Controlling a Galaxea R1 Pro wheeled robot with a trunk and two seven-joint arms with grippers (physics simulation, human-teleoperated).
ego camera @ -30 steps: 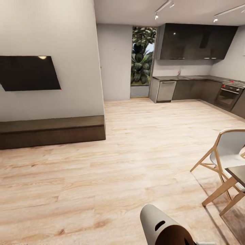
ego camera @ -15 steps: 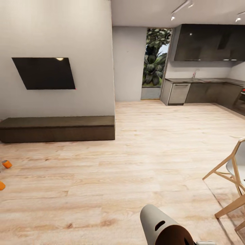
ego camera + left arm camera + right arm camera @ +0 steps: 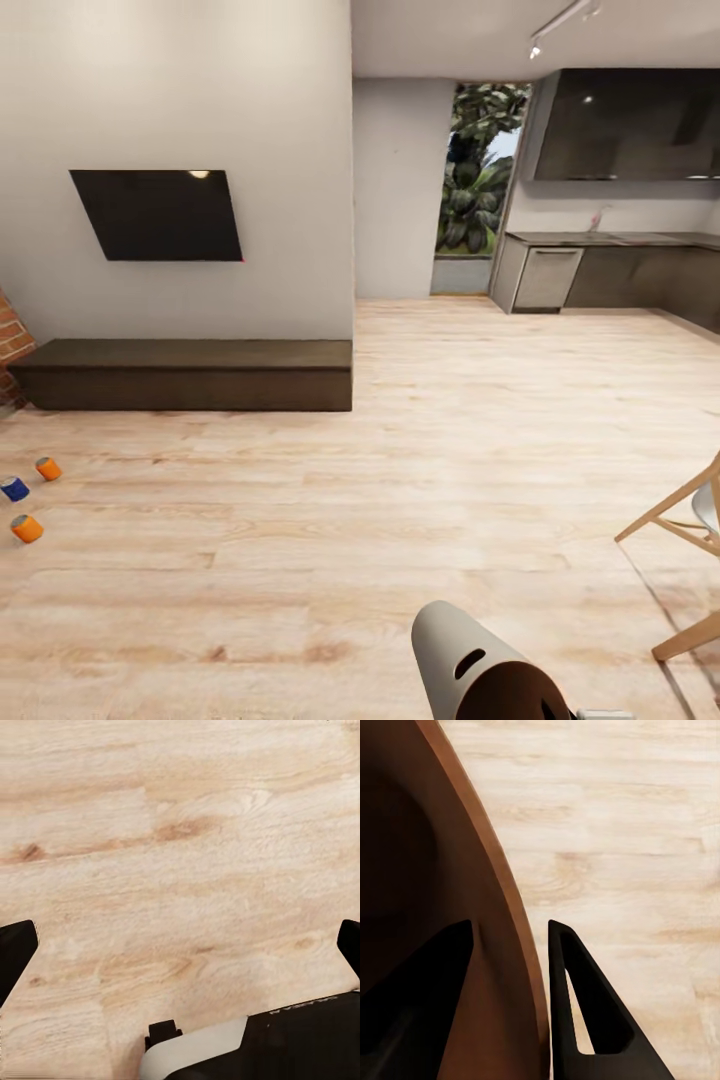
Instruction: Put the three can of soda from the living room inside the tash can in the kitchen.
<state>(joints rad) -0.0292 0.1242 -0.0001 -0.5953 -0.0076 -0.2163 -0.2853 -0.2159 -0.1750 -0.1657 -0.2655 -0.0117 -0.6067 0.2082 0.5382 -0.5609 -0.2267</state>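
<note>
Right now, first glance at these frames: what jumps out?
The three cans, two orange and one dark blue, lie on the light wood floor at the far left of the head view, in front of the long dark cabinet below the black TV. Close at the bottom edge, the pale grey bin shows its brown inside, and the right wrist view has the right gripper pinching its rim.

Left gripper [image 3: 180,945] fingers [image 3: 16,949]: black, blunt-tipped.
Left wrist housing: black and pale grey, small lettering, illegible.
Right gripper [image 3: 510,945] fingers [image 3: 585,1012]: black, triangular, hollow-centred.
</note>
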